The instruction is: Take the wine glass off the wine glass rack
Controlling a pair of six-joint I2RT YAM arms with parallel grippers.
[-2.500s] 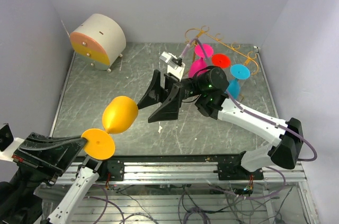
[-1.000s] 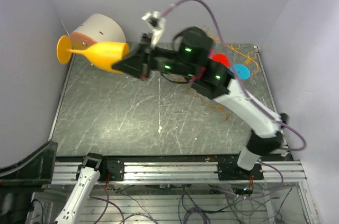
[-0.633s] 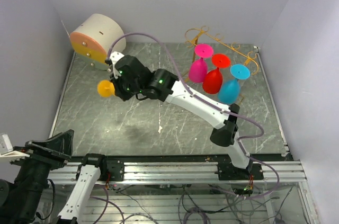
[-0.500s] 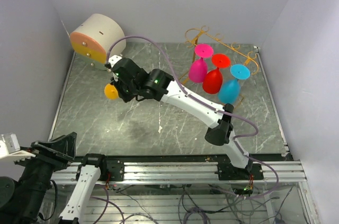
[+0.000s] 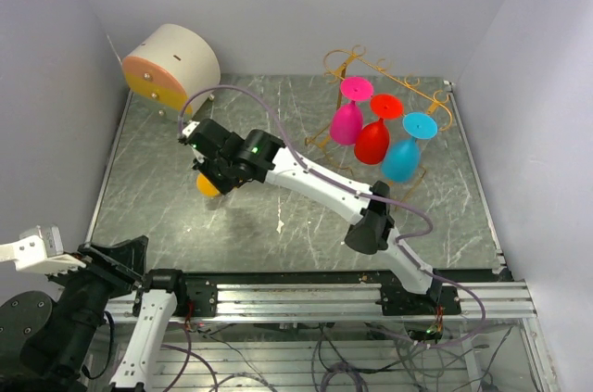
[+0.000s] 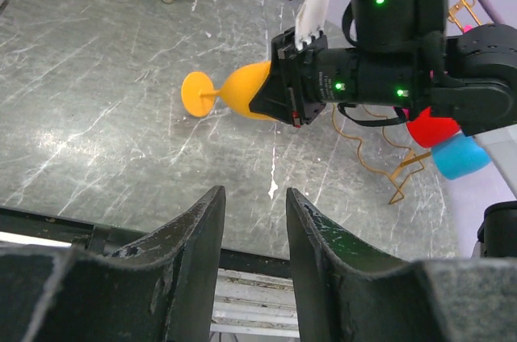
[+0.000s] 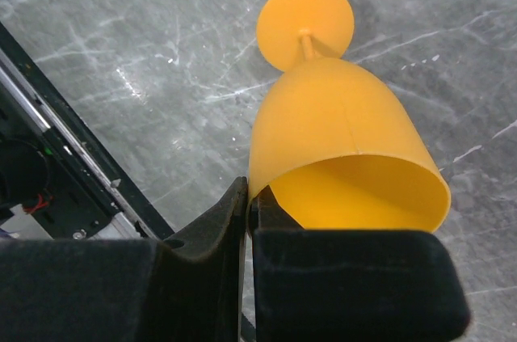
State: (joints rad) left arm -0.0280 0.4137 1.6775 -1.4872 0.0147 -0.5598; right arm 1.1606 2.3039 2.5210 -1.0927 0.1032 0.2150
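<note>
An orange wine glass [image 7: 339,132] lies on its side low over the table's left middle, its foot [image 6: 196,95] pointing left. My right gripper [image 7: 252,196] is shut on the bowl's rim, one finger inside and one outside; from above it is the black right gripper [image 5: 222,174] over the orange wine glass [image 5: 208,185]. The gold wine glass rack [image 5: 380,68] stands at the back right, with pink [image 5: 346,121], red [image 5: 372,140] and blue [image 5: 402,158] glasses hanging on it. My left gripper [image 6: 254,196] is open and empty over the near edge.
A round cream-and-orange drawer box [image 5: 171,63] stands at the back left corner. My right arm [image 5: 324,183] stretches diagonally across the table's middle. Walls close in on the left, back and right. A metal rail [image 5: 315,299] runs along the near edge.
My right arm has swung the orange glass from up by the drawer box down and nearer, to the table's left middle. The left arm has shifted a little at the near-left corner.
</note>
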